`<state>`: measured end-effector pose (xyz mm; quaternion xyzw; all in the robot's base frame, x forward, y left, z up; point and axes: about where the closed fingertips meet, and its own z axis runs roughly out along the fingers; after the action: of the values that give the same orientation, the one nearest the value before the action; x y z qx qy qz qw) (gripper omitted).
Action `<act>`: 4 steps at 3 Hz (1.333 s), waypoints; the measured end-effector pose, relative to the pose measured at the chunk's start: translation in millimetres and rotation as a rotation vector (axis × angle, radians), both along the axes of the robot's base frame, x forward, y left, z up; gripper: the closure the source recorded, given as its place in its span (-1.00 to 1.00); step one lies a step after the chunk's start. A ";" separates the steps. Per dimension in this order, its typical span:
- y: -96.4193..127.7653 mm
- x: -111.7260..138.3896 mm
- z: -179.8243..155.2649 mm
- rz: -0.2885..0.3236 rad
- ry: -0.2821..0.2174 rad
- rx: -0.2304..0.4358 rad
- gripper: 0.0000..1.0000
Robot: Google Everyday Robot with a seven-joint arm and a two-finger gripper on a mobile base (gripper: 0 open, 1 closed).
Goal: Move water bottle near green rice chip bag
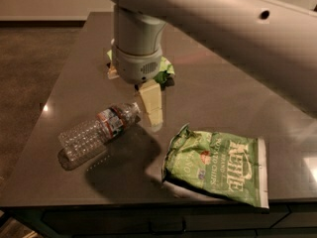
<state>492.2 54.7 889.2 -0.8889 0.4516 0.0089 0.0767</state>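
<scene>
The water bottle lies on its side at the front left of the dark table, with its white cap pointing right and away. My gripper hangs from the big grey wrist just right of the cap, low over the table, very close to the bottle's cap end. The green rice chip bag lies behind the wrist. Only its right edge and a sliver on the left show.
A larger flat light-green "Kettle" chip bag lies at the front right near the table's front edge. My arm crosses the upper right of the view. The table's left edge runs close to the bottle's base.
</scene>
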 end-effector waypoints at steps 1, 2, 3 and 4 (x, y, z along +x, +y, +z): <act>12.6 -7.3 -18.1 0.030 0.020 -0.041 -1.00; 19.7 -10.1 -30.2 0.039 0.034 -0.071 -1.00; 22.7 -8.7 -35.2 0.028 0.042 -0.090 -0.65; 22.7 -3.8 -35.0 0.006 0.043 -0.091 -0.19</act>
<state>488.5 77.4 854.1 -0.8924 0.4504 0.0078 0.0262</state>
